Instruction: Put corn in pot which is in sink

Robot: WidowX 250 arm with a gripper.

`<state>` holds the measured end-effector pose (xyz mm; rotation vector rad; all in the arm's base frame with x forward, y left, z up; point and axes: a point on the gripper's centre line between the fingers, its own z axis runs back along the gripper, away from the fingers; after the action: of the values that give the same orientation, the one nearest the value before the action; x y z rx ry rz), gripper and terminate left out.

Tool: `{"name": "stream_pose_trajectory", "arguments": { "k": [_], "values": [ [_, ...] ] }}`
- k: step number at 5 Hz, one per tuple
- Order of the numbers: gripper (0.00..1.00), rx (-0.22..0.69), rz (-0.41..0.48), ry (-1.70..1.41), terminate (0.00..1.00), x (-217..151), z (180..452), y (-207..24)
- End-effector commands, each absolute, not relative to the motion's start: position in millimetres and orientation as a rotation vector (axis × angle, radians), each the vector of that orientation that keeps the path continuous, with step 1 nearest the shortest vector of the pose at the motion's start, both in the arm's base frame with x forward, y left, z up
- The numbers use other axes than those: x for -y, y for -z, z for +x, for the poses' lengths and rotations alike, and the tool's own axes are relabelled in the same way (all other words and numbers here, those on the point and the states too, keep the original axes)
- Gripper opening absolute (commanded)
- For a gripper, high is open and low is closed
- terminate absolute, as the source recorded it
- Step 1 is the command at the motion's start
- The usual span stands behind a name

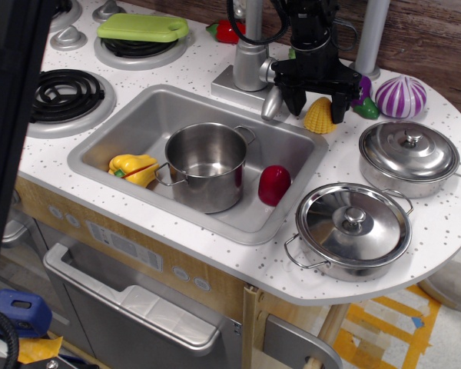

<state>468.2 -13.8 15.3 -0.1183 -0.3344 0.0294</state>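
The black tool stood spread around the small yellow bumpy corn on the speckled white bench.

Yellow corn on counter behind sink; tall steel pot upright inside sink.

Dark blurred bar covered left edge of frame, hid part of coil burner. Pincer straddled corn, its top visible; contact unclear. Arm cut off at top edge. Right pot handle ran off right edge. Purple item partly hidden behind pincer.
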Motion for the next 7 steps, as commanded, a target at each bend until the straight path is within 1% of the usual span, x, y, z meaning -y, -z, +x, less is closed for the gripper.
{"name": "stream_pose_trajectory", "arguments": {
  "k": [1,2,3,4,5,7],
  "values": [
    [0.00,0.378,-0.102,-0.029,0.00,14,474,-42],
    [0.00,0.359,-0.077,-0.029,0.00,9,469,-53],
    [0.00,0.327,0.022,-0.015,0.00,0,456,-76],
    [0.00,0.299,0.052,-0.025,0.00,-14,444,-91],
    [0.00,0.294,0.079,-0.038,0.00,-25,431,-95],
    [0.00,0.322,0.058,-0.078,0.00,-59,396,-76]
  ]
}}
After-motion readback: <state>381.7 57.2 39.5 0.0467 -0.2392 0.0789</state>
